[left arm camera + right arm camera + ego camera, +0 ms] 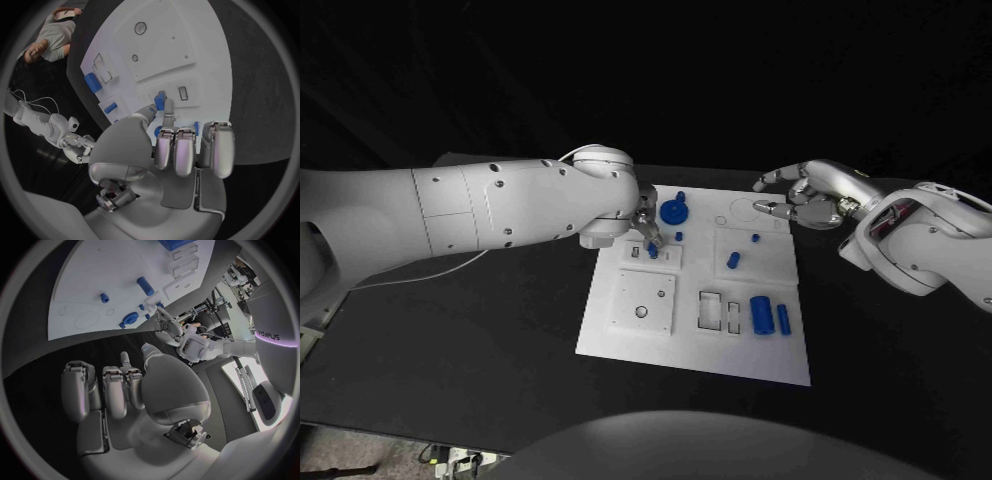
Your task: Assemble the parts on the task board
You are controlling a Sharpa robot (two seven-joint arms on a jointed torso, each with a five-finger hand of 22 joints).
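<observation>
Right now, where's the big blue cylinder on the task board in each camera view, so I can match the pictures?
Head view: the big blue cylinder lies near the task board's right edge, towards the robot.
Left wrist view: it lies at the board's edge, beyond the fingers.
Right wrist view: it lies at the board's far end, by the picture's top edge.
Shared landmark: the rectangular slots right beside it.

black table [473,340] | white cable [437,272] trailing across its left side

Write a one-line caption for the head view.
Left hand holds a small blue part over the white task board while the right hand hovers open at its far corner.
</observation>
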